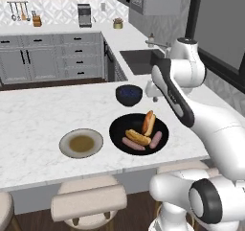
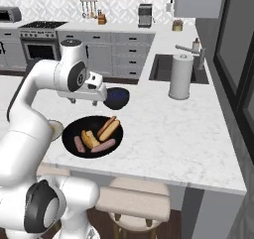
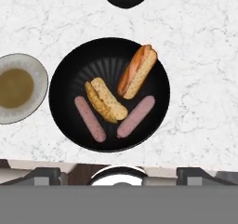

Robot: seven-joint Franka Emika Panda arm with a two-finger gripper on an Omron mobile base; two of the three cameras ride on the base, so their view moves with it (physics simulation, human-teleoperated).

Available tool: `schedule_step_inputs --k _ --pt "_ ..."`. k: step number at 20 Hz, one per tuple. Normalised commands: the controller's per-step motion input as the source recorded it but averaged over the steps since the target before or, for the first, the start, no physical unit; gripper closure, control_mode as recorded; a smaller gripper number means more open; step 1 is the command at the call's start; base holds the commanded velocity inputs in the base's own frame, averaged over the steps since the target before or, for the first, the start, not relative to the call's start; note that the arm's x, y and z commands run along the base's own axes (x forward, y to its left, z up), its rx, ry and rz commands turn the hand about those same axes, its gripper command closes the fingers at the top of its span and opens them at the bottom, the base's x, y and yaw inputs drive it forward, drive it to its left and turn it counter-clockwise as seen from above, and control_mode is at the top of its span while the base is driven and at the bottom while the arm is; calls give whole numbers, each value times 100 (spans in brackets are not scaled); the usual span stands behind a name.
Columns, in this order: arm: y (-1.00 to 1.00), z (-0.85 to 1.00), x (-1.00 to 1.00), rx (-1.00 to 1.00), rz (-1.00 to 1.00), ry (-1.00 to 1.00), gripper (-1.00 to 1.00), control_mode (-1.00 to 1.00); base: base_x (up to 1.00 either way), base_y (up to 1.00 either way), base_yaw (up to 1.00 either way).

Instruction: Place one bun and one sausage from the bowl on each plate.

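Observation:
The wide black bowl (image 1: 118, 128) sits near the counter's front edge, and my gripper (image 3: 121, 174) hangs open high above it, fingertips (image 3: 45, 174) wide apart with nothing between them. In the bowl lie a toasted bun (image 3: 138, 71), a paler bun (image 3: 106, 100) and two pink sausages (image 3: 89, 118) (image 3: 135, 116). Just left of the bowl is the grey-rimmed plate (image 1: 64, 144) with the olive-brown centre, bare. The white plate is out of view. From the right base view the hand (image 2: 88, 100) hovers over the bowl's (image 2: 74, 129) far rim.
A smaller dark blue bowl (image 1: 128, 94) stands just behind the black one. Farther back are the sink (image 1: 136, 61) and a paper towel roll (image 2: 180, 77). Stools (image 1: 88, 201) stand below the counter's front edge. Bare marble stretches to the left and right.

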Motion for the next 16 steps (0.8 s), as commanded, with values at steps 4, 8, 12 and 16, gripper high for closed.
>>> schedule_step_inputs --k 4,8,12,16 --pt "-12 -24 47 2 -2 0 -100 -100 0 0 0" --pt "-1 -70 72 -3 -8 3 -100 -100 0 0 0" --pt "0 -84 75 -7 -12 9 -100 -100 0 0 0" --pt "0 -76 52 -3 -10 11 -100 -100 0 0 0"
